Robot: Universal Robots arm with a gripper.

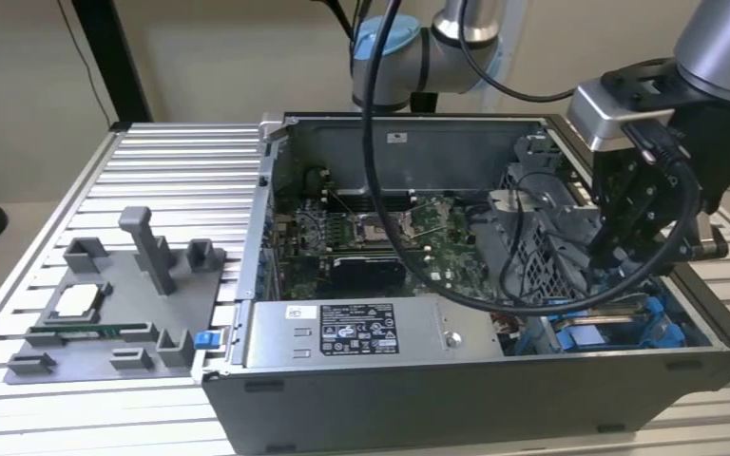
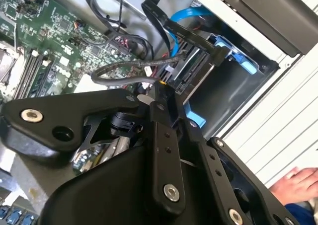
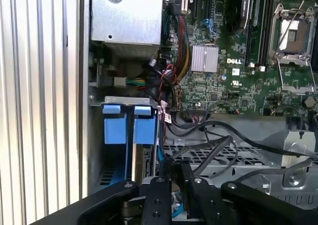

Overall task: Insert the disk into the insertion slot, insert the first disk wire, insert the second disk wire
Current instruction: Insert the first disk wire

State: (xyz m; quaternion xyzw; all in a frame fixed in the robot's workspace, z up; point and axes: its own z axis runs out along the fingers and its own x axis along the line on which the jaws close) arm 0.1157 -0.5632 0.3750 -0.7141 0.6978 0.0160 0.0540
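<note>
We see the disk (image 3: 143, 158) standing on edge inside the insertion slot (image 1: 600, 334). The slot lies at about four o'clock in the exterior view, in a corner of the open computer case (image 1: 467, 399). The gripper (image 2: 155, 95) hangs just above the slot, among looping black wires (image 2: 124, 72) and near a blue wire (image 2: 181, 17). It is closed, but we cannot tell whether it is clamped on anything.

At nine o'clock from the slot sits the grey power-supply box (image 1: 353, 332), and the motherboard (image 1: 365, 237) lies at about ten o'clock. Outside the case, at eight o'clock in the exterior view, a grey fixture tray (image 1: 99, 318) rests on the ribbed metal table (image 1: 175, 180). In the second wrist view a person's hand (image 2: 298, 183) lies over the table.
</note>
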